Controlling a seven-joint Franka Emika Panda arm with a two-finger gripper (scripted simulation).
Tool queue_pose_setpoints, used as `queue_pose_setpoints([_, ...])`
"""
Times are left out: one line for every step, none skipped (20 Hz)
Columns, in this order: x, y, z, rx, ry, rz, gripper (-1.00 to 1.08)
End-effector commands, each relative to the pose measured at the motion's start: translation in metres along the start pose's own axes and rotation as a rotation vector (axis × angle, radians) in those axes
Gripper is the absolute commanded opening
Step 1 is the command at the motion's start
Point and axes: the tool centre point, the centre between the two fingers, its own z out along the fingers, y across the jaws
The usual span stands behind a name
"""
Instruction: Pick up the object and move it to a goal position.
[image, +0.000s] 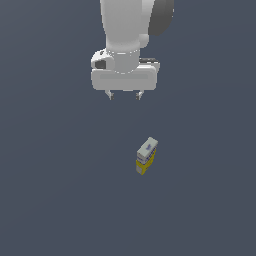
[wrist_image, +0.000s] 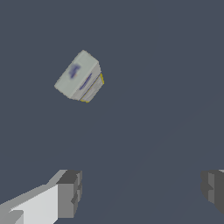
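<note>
The object (image: 146, 155) is a small box with a yellow body and a white-grey top face with bluish marks. It stands on the dark grey floor, slightly turned. It also shows in the wrist view (wrist_image: 80, 76). My gripper (image: 124, 95) hangs above and behind the box, toward the exterior view's left of it, apart from it. The jaws are open and empty. In the wrist view the gripper (wrist_image: 142, 190) shows two fingertips (wrist_image: 70, 192) wide apart with nothing between them.
A flat dark grey floor (image: 60, 190) fills the scene. The white arm body (image: 127, 30) stands at the top of the exterior view.
</note>
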Motion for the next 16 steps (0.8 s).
queue_pose_setpoints([0.0, 0.0, 0.0, 0.0, 0.0, 0.0, 1.0])
queue_pose_setpoints([0.0, 0.0, 0.0, 0.0, -0.001, -0.001, 1.0])
queue_pose_setpoints([0.0, 0.0, 0.001, -0.002, -0.002, -0.003, 1.0])
queue_pose_setpoints([-0.001, 0.001, 0.002, -0.003, -0.005, -0.008, 1.0])
queue_pose_setpoints([-0.001, 0.001, 0.004, -0.006, -0.009, -0.013, 1.0])
queue_pose_setpoints([-0.002, 0.002, 0.007, -0.009, -0.013, -0.02, 1.0])
queue_pose_setpoints([-0.002, 0.002, 0.009, -0.012, -0.018, -0.028, 1.0])
queue_pose_setpoints([-0.003, 0.003, 0.011, -0.015, -0.022, -0.034, 1.0])
queue_pose_setpoints([-0.003, 0.003, 0.012, -0.016, -0.024, -0.038, 1.0])
queue_pose_setpoints([-0.004, 0.003, 0.012, -0.017, -0.025, -0.04, 1.0])
queue_pose_setpoints([-0.004, 0.003, 0.012, -0.017, -0.026, -0.041, 1.0])
queue_pose_setpoints([-0.004, 0.003, 0.012, -0.017, -0.025, -0.04, 1.0])
queue_pose_setpoints([-0.003, 0.003, 0.012, -0.016, -0.024, -0.038, 1.0])
queue_pose_setpoints([-0.003, 0.003, 0.012, -0.016, -0.024, -0.036, 1.0])
queue_pose_setpoints([-0.002, 0.003, 0.012, -0.017, -0.024, -0.033, 1.0])
queue_pose_setpoints([-0.001, 0.002, 0.013, -0.017, -0.024, -0.028, 1.0])
